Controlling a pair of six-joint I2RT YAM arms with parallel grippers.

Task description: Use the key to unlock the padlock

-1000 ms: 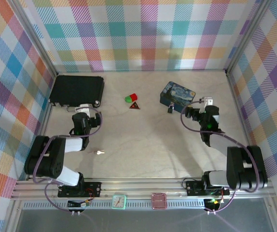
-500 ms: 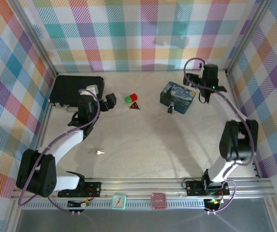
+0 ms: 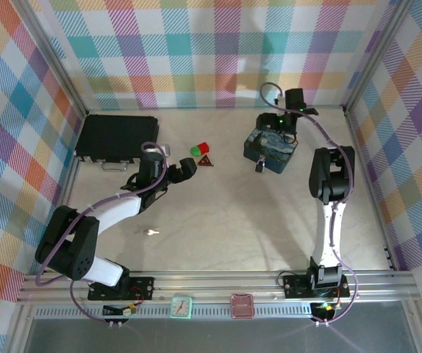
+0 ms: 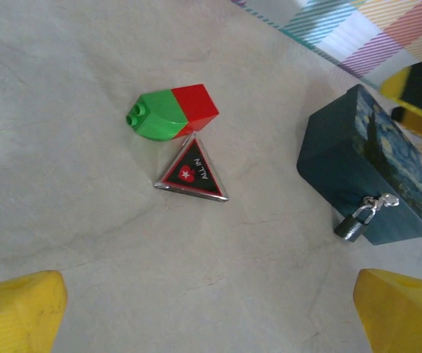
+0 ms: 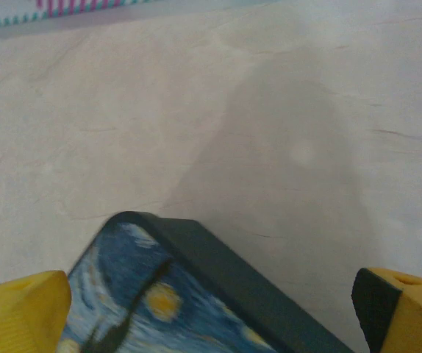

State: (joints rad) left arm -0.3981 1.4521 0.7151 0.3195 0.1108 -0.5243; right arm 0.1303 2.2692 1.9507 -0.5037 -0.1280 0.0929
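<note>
The padlock point(image 3: 259, 167) hangs shut from the hasp on the near side of the tin point(image 3: 270, 145), which sits at about 1 o'clock from the table's middle. In the left wrist view the dark body dangles against the tin's front wall with the shackle through the clasp. The key point(image 3: 151, 232) lies flat and alone on the table at about 8 o'clock from the middle, well apart from the padlock. The left gripper point(image 3: 184, 168) stands wide and holds nothing. It points toward the blocks point(image 4: 170, 112) and the triangle point(image 4: 191, 171), with the key at its 7 o'clock. The right gripper point(image 3: 290, 126) is also wide. It hangs over the tin's far edge at 12 o'clock from the padlock, its fingers framing a corner of the lid; whether they touch the tin I cannot tell. A black case point(image 3: 115, 136) rests at 10 o'clock. I judge the task is barely begun and the step in hand is the approach. Next, the left gripper should go to the key and pinch its thin head cleanly off the table, while the right one steadies the tin or padlock.
</note>
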